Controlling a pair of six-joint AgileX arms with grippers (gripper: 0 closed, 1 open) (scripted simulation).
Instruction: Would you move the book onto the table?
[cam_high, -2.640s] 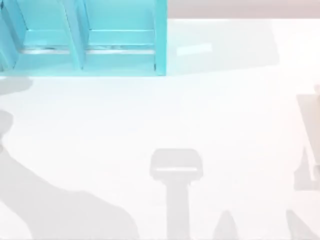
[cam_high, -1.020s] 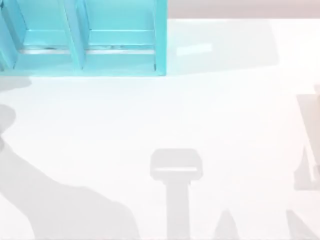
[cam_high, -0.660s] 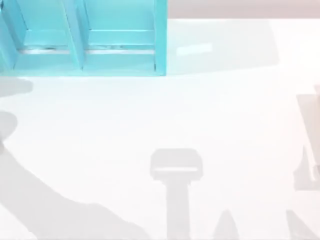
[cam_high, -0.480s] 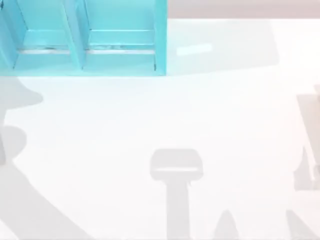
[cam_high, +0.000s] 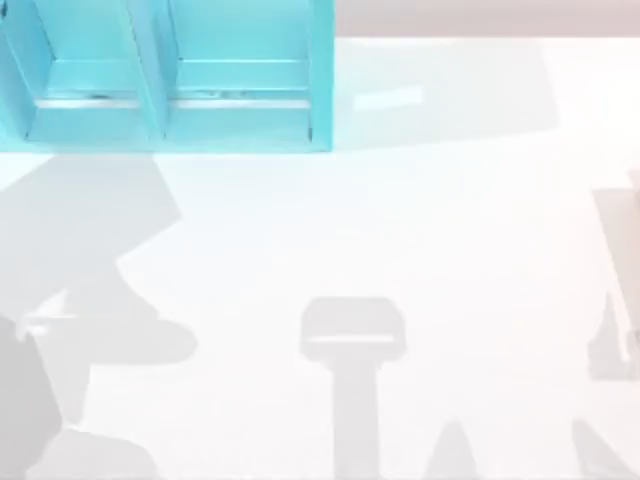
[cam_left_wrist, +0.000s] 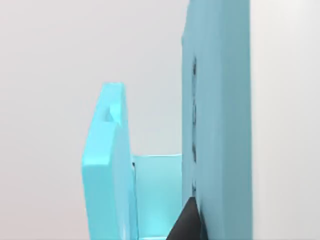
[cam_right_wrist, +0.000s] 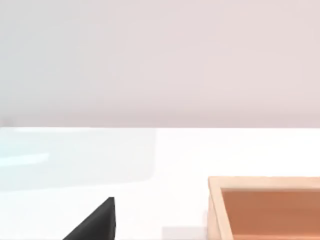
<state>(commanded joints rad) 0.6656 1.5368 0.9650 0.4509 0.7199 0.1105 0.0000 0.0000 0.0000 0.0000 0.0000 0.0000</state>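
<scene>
The book, stiff and probably heavy, is not to be made out, and the shelf unit is up against the left hand, whose opening I cannot tell; gripping across both covers seems safest, while the right hand hangs above the desk.

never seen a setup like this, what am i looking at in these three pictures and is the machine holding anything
This is a simulated robot with two arms, each ending in a tool for grasping. One picture looks down from above on the white table. A turquoise shelf unit stands at that view's upper left, and the grey shapes are shadows. The other two pictures come from cameras on the wrists. The left wrist one sits close against teal-blue surfaces, and the dark corner is the left tool. I cannot tell whether it holds anything. The right wrist one shows the right tool above the table, with a wooden box nearby.
</scene>
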